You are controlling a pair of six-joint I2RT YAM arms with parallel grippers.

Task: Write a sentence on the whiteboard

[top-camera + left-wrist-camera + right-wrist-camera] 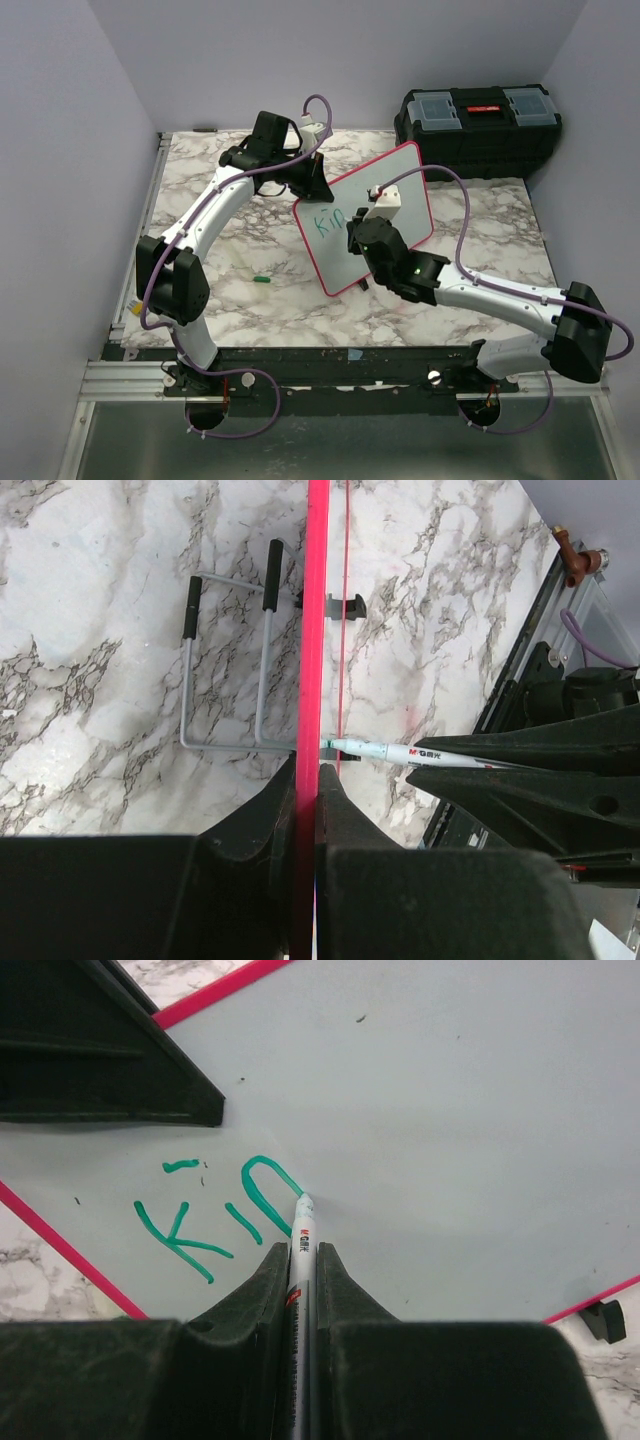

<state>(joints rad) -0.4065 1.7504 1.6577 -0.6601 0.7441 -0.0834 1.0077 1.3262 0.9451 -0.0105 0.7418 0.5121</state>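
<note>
Only the start of the sentence (215, 1210) is written. Three green letters, "Kin", are seen near the left edge of the whiteboard (405, 170), and the last stroke of the "n" is judged to be just under way, since the pen tip is set at its right leg. The rest of the first word and everything after it are not yet written, so the task is judged to be at an early stage. Most of the whiteboard's face to the right of and below the letters is blank.

The whiteboard is propped on edge on the table (220, 290), in front of the black toolbox (478, 120), and a grey wire stand (230, 660) is seen behind it. A small green cap (262, 280) lies on the table to the left of the whiteboard.

The left end effector (306, 775) is closed down tight on the whiteboard's red rim, which is pinched between the two fingers at the top left edge, so the whiteboard is steadied.

The right end effector (302, 1250) is narrowed around a white marker (302, 1230), which is clamped lengthwise between its fingers. The marker's green tip is pressed against the whiteboard's face, touching the "n".
</note>
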